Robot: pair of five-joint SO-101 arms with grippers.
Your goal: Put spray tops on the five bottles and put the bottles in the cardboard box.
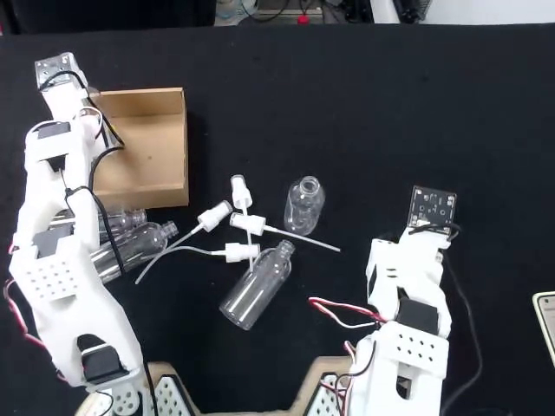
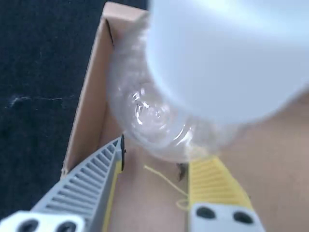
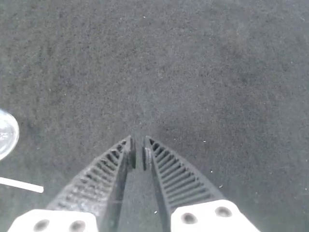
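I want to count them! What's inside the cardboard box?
A clear bottle, held by the left hand, hangs over the cardboard box and its bare floor. The arm and bottle hide the rest.

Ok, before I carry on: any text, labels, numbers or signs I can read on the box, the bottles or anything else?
No readable text anywhere.
Cardboard box: plain, no print visible.
Bottles on the table and the clear bottle at the left gripper: no labels.
Spray tops: unmarked.
Circuit board on the right arm: any markings are too small to read.
Pale object at the table's edge: too little shows to tell.
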